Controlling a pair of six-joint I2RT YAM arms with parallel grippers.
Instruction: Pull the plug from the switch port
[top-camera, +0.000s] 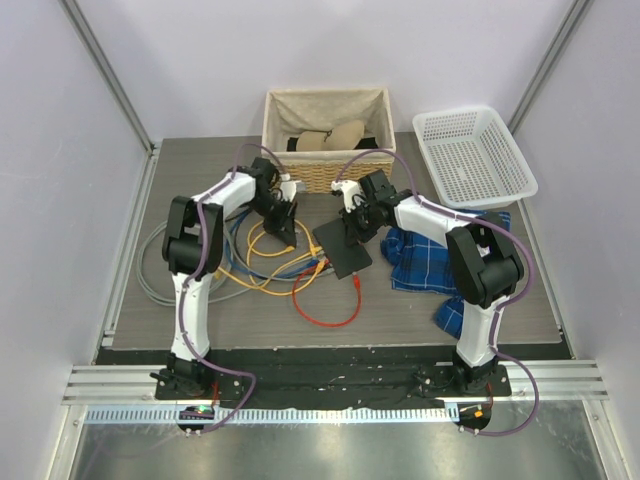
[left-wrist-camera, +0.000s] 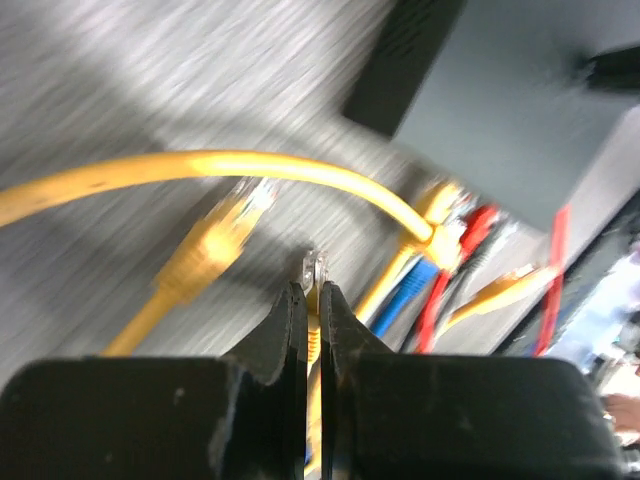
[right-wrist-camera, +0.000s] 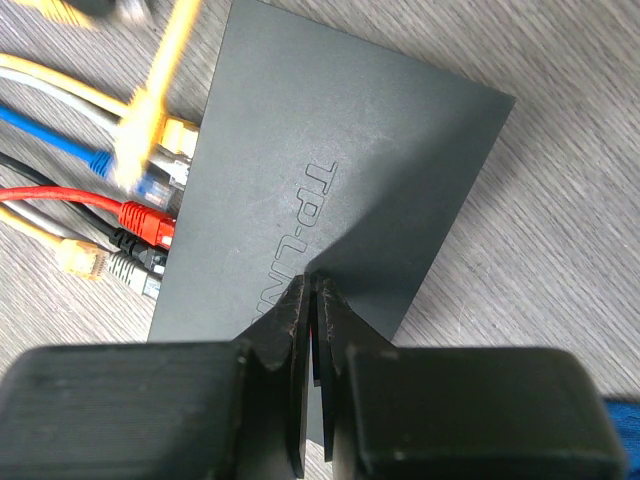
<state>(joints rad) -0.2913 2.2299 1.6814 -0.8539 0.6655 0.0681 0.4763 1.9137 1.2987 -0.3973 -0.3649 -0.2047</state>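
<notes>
The left arm and the right arm look the same: white links between black round joints. Along each one runs a thin purple cable, down to black base plates at the near edge. The left gripper has matte black fingers narrowing to thin tips.

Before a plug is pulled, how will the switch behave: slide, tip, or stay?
The switch is flat and wide, so tipping seems unlikely. It looks thin and light, but the right gripper presses down on it, so it would probably stay. Several cables are plugged along one edge and may tug it sideways.
</notes>
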